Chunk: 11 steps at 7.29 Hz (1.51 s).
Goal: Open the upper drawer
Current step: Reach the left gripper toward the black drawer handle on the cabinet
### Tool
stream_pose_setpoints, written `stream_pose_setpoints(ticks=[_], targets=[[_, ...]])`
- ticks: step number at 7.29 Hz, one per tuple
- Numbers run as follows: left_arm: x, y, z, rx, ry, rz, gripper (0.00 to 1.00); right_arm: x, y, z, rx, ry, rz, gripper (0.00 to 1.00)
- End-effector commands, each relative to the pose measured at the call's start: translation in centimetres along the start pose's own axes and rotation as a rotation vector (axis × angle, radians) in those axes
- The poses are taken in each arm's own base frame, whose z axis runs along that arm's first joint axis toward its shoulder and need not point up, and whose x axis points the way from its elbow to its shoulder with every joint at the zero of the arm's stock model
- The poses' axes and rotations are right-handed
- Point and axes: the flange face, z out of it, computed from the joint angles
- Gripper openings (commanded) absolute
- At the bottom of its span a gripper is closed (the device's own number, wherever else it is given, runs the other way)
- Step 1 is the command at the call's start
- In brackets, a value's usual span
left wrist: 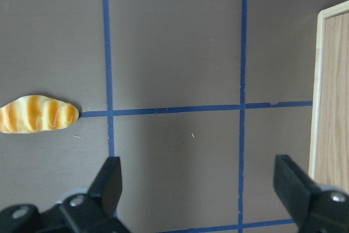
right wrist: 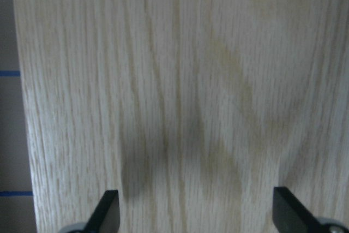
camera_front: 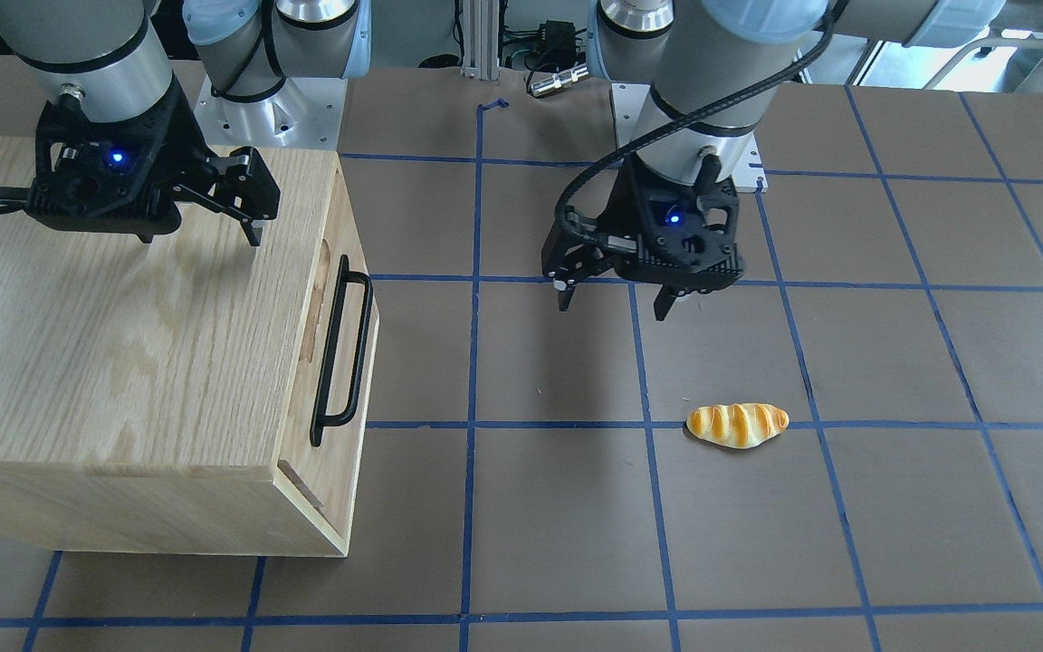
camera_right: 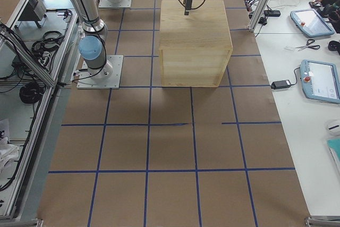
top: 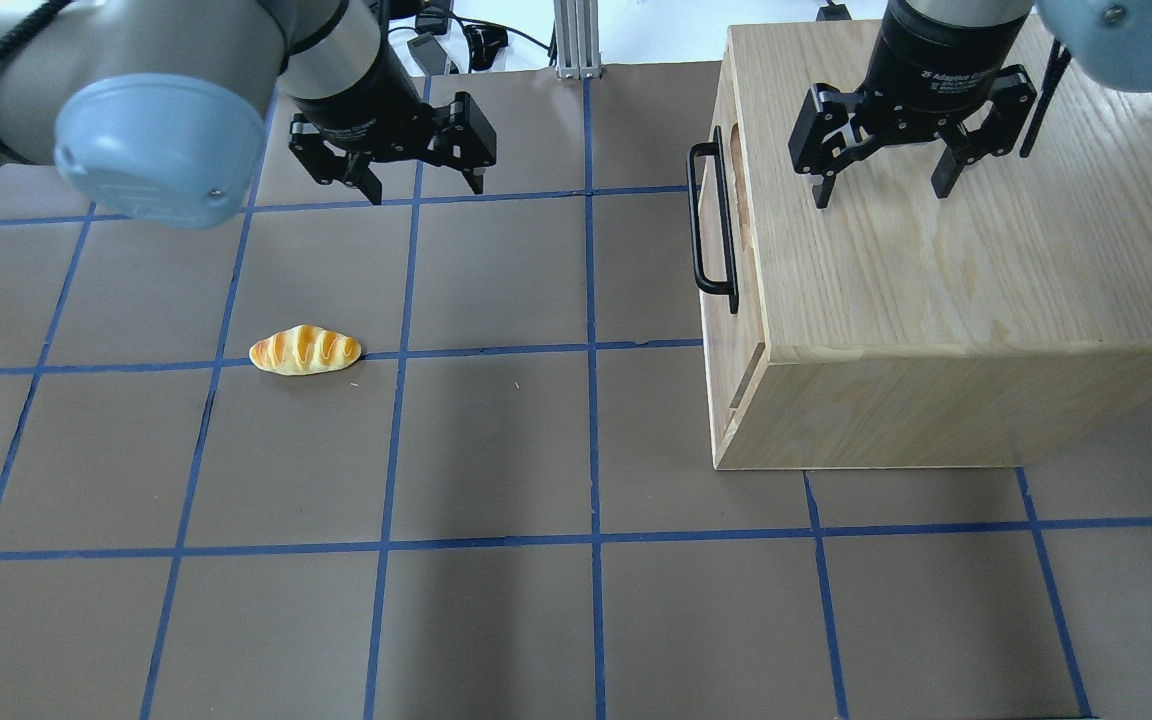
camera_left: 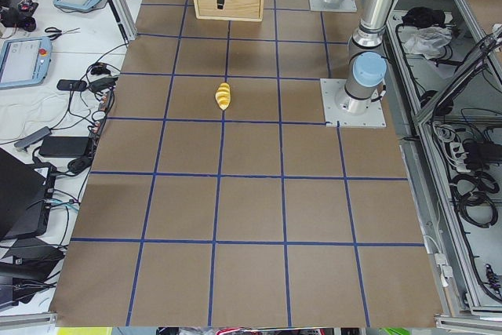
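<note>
On the robot's right side of the table (top: 496, 450), we find the upper drawer (camera_front: 340, 344) shut in its oak-grain cabinet (top: 936, 280), front facing the table's middle. Our right gripper (top: 881, 195) hovers spread wide and empty over the cabinet top. The left gripper (top: 426, 190) hangs equally open above bare table, near a toy bread roll (top: 306, 350). We judge the drawer rigid, light and rail-guided. Its black bar handle (camera_front: 360, 344), stiff but slick, is best gripped mid-bar.
</note>
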Motion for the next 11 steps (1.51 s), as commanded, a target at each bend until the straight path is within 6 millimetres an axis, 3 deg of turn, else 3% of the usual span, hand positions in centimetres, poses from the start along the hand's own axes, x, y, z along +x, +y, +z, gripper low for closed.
stream_pose_setpoints(ticks=[1,3,6,11], targets=[[5.4,0.4,2.4,0.014,0.099,-0.022,1.0,0.1,0.0,0.0,0.0,0.0,0.002,1.0],[8.4,0.9,5.0,-0.006,0.124,-0.01,1.0,0.0,0.0,0.0,0.0,0.0,0.0,1.0],[12.1,1.6,7.0,0.006,0.167,0.026,1.0,0.0,0.0,0.0,0.0,0.0,0.0,1.0],[13.5,1.4,8.3,0.004,0.213,0.015,1.0,0.0,0.0,0.1,-0.001,0.0,0.0,1.0]])
